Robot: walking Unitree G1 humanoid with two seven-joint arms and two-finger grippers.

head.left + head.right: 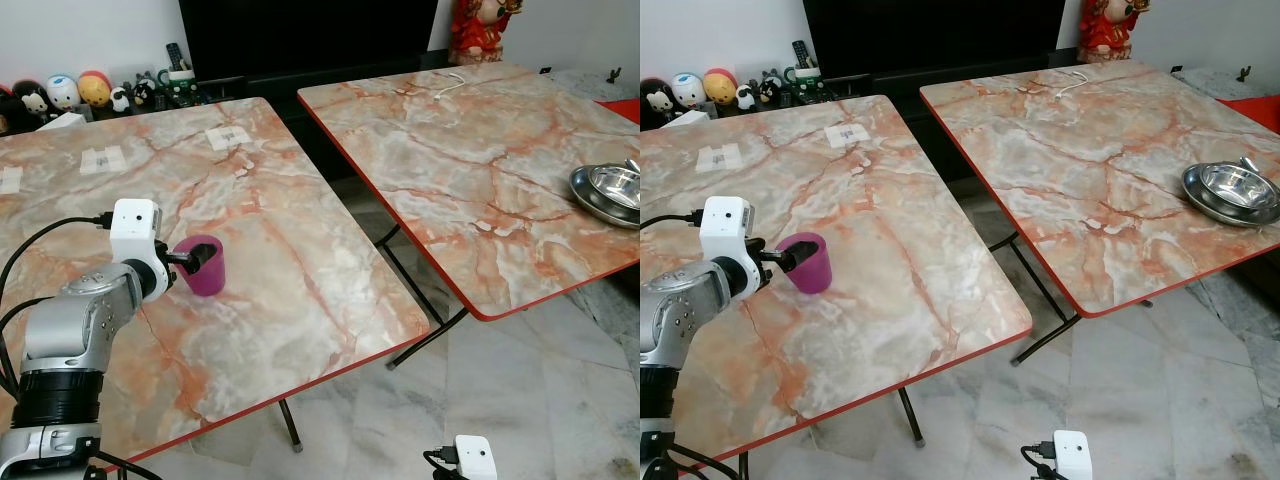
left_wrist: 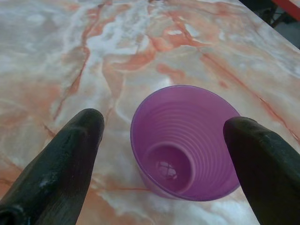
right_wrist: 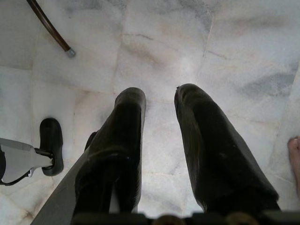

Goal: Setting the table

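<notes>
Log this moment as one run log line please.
left pincer: open, straddling purple cup | cup: upright on left table | right pincer: idle over floor | steel bowls: right table

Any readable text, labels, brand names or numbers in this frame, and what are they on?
No text can be read.
White paper labels on the left table: print too small and blurred.
Purple cup between the left gripper fingers: plain, no marking.
Steel bowls on the right table: no marking visible.

Upright purple cup on marbled table
</notes>
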